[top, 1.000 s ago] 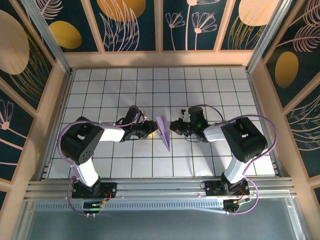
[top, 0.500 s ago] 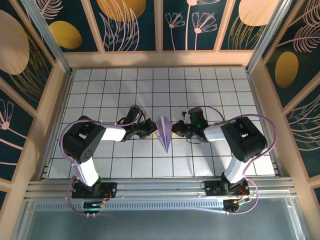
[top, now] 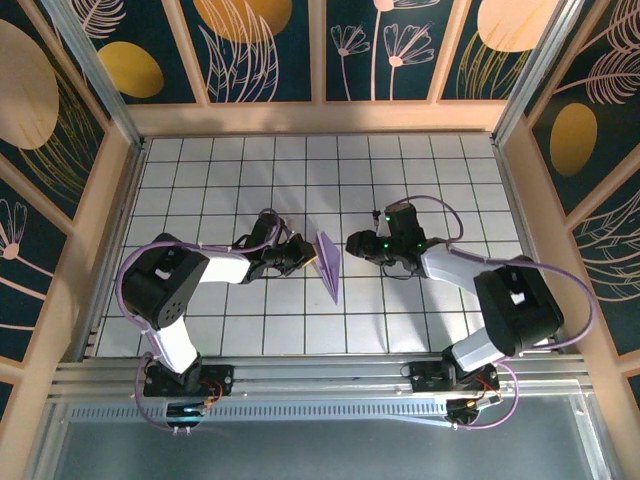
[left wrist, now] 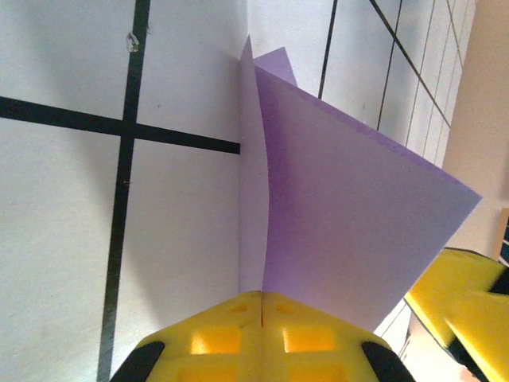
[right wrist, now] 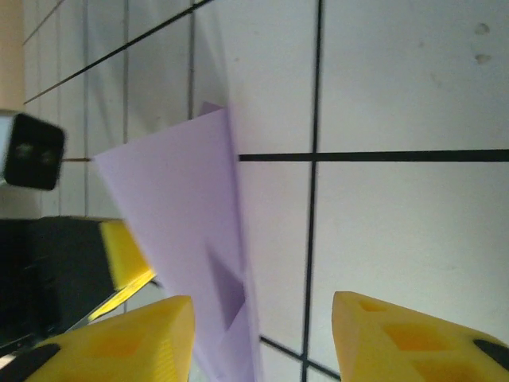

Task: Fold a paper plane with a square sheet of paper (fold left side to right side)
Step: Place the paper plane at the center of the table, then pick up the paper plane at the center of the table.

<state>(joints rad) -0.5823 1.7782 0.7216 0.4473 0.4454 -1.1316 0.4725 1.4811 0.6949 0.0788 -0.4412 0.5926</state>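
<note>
The paper plane (top: 328, 262) lies mid-table on the centre tiles, its point towards the arm bases and one wing raised off the surface. The left gripper (top: 305, 258) is closed on the plane's left edge. In the left wrist view the yellow fingers meet with the lavender paper pinched in the seam. In the inspector's judgement this grip keeps the fold from springing apart and holds the plane in place. The right gripper (top: 355, 245) stands just to the right of the plane, jaws apart and holding nothing. Its wrist view shows the paper ahead of the gap, nearer one finger; contact cannot be confirmed.

The table (top: 200, 170) is white, ruled in a black grid, with a few small specks. Dark blue wall panels (top: 260, 40) with gold floral print enclose it in a pale wooden frame.
</note>
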